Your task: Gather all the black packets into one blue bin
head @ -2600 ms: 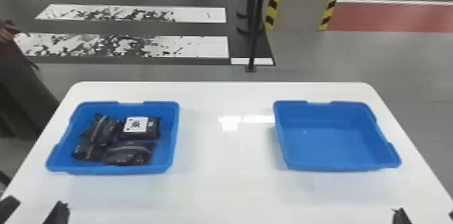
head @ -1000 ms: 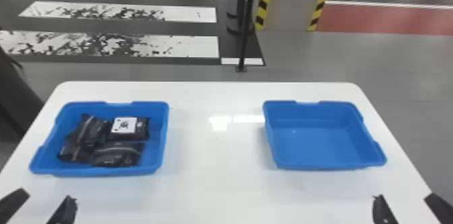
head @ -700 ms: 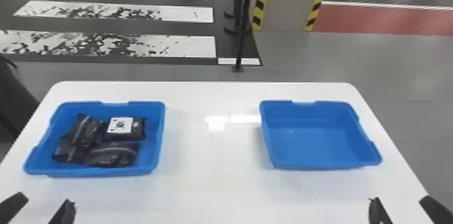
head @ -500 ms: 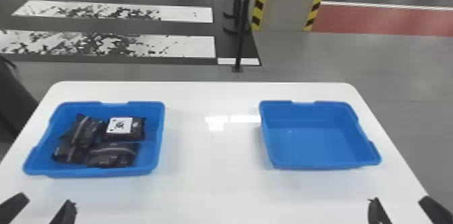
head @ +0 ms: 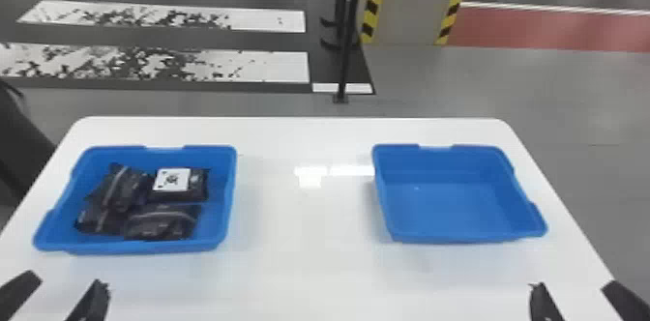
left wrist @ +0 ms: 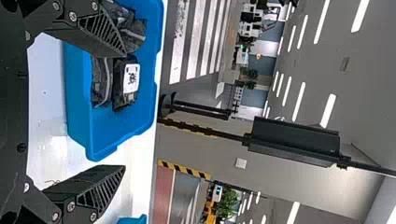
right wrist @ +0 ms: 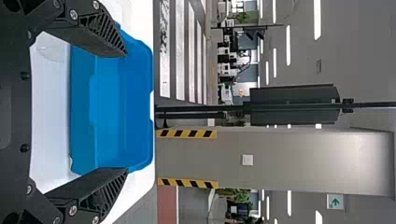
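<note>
White counter (head: 304,267), with the black packets (head: 121,192) piled in the left bin (head: 145,247).
The left fingers (left wrist: 95,186), wide apart and holding nothing, are nearer; the packets lie beyond the bin's near wall, which a reach should clear. The front packet (head: 162,221) runs roughly along that wall, neighbours crowding it. The right fingers (right wrist: 95,186), also spread and unladen, stand before the right bin (head: 450,204).

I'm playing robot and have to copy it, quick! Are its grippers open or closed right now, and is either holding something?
Left gripper: open, fingers apart, holding nothing.
Right gripper: open, fingers apart, holding nothing.
</note>
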Motion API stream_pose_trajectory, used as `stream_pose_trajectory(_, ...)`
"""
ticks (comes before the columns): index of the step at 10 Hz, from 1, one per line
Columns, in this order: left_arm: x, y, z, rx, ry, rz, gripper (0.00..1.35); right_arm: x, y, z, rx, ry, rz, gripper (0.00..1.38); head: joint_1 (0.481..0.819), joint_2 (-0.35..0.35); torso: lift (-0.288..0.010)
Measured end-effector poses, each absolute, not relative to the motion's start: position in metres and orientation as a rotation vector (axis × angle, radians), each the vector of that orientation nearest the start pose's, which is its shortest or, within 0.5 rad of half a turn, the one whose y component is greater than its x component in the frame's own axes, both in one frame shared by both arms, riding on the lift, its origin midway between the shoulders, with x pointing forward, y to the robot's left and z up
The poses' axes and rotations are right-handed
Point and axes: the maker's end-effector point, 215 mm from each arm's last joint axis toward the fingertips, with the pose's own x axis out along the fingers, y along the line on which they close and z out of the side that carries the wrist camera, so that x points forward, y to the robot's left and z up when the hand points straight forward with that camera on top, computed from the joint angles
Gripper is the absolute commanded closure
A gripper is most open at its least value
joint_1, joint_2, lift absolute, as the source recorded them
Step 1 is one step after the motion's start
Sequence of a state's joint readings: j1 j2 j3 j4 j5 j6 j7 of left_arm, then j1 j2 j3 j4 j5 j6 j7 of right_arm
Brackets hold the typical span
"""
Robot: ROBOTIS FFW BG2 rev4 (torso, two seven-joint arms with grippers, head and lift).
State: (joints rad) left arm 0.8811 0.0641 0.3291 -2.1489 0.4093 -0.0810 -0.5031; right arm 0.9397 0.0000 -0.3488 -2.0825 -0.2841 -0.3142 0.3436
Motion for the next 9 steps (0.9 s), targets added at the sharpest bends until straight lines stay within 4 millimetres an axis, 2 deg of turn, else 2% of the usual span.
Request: stream_pose_trajectory(9,0.3132,0.3020,-0.3538,-0.174,0.102,-0.222,0.19,0.2855,-0.3442,-0.3605,0.038,0.061,0.020,0.16,0.695,-0.085,-0.110)
